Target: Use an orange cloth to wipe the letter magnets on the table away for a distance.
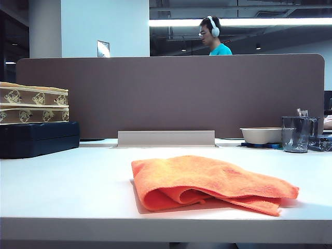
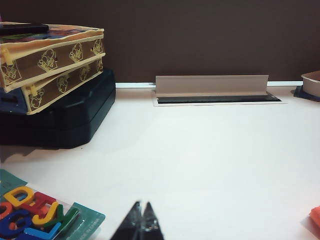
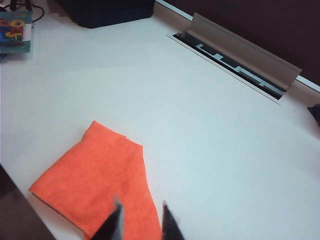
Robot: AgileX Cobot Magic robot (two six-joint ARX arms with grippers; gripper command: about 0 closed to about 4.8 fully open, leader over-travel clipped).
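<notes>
Exterior view: the orange cloth point(image 1: 207, 182) lies folded on the white counter point(image 1: 62, 187), centre-right of the frame, near the front edge. Behind it runs the brown partition point(image 1: 171, 93), with patterned boxes point(image 1: 33, 104) stacked on a dark case point(image 1: 39, 137) at the left and a bowl point(image 1: 261, 135) and cup point(image 1: 295, 134) at the right. No claw shows here.

Left wrist view: the left claw point(image 2: 141, 212) sits at the bottom centre, its tips pressed together, holding nothing. The letter magnets point(image 2: 32, 215) lie heaped on a teal card in the lower left corner.

Right wrist view: the right claw point(image 3: 141, 215) hangs above the cloth's near end, tips narrowly parted and empty. The cloth fills the lower left; the magnets sit well apart in the upper left corner.
</notes>
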